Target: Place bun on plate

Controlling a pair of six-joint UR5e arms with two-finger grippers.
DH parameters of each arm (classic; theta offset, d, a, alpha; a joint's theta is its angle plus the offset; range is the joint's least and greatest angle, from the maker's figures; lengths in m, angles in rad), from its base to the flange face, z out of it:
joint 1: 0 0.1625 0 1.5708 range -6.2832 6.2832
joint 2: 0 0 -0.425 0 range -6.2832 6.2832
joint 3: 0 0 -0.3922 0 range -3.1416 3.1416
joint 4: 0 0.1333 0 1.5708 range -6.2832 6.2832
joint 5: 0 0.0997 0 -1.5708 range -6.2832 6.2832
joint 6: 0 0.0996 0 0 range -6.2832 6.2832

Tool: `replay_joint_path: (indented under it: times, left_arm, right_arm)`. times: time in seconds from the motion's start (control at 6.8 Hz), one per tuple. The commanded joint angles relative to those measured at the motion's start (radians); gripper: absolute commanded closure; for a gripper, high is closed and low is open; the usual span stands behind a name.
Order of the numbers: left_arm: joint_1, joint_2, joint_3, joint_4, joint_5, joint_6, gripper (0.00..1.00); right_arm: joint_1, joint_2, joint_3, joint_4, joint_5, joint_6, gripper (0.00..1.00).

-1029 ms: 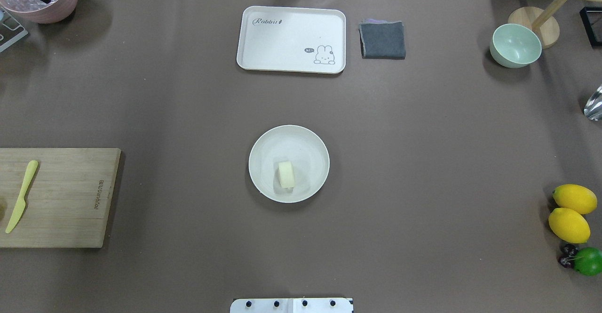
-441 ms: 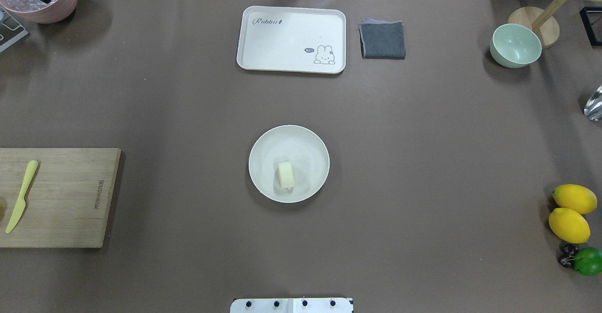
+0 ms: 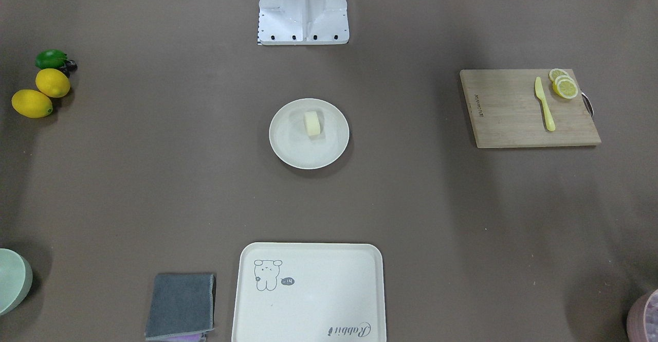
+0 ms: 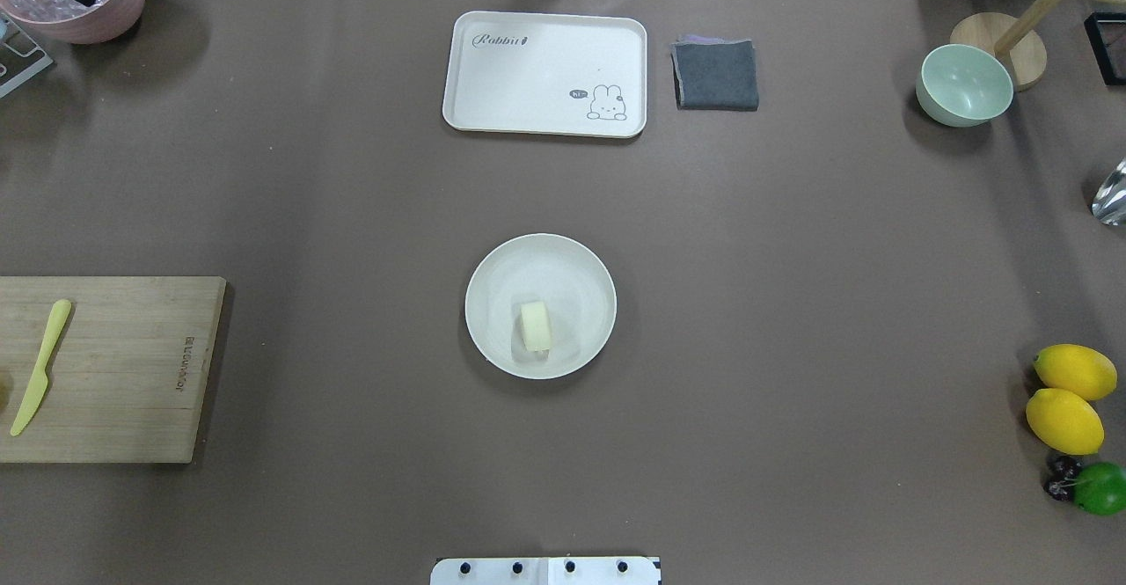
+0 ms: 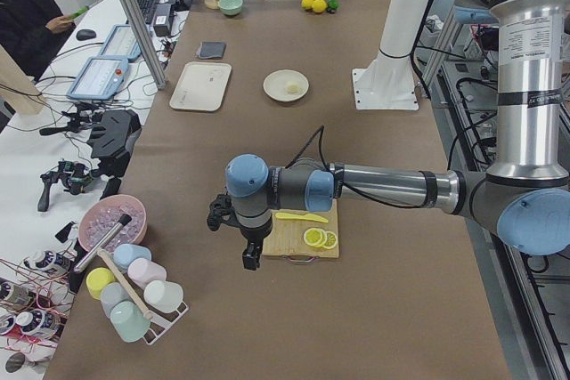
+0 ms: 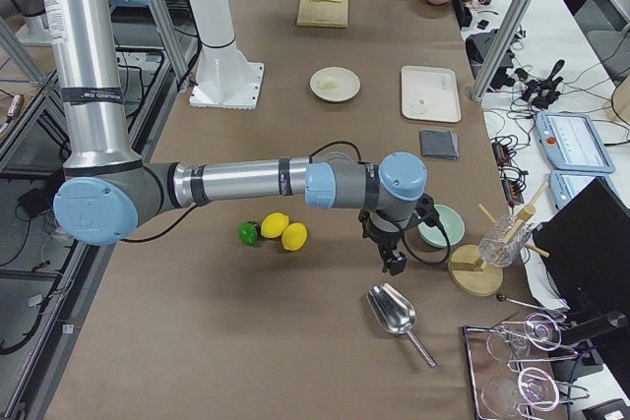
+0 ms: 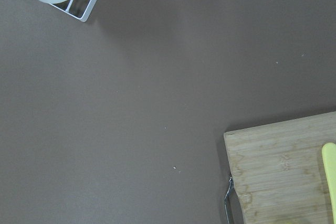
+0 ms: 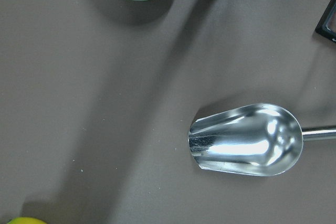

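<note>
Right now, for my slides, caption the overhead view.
The bun sits on the round plate, with the rabbit tray beyond.

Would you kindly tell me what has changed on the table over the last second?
Nothing visibly changed in the overhead view. The bun lies in the same spot on the plate, and the tray and cutting board are where they were.

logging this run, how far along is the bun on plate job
Done: the bun lies on the plate, nothing touching it. In hand: nothing; the left tool hangs by the cutting board, the right tool by the scoop, both far from the plate. Left: nothing visible to do.
</note>
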Motion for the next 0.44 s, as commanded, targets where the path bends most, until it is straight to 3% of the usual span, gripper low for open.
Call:
replay_joint_path:
  times: [0.0,0.29]
  left_arm:
    - [0.000,-0.002,-0.005,0.000,0.002,0.000,0.02]
    - [0.002,-0.013,-0.007,0.003,0.007,0.000,0.02]
  right_arm:
    - [-0.013,0.014,-0.006,-0.001,-0.003,0.000,0.00]
    - [-0.020,0.016,-0.006,-0.001,-0.003,0.002,0.00]
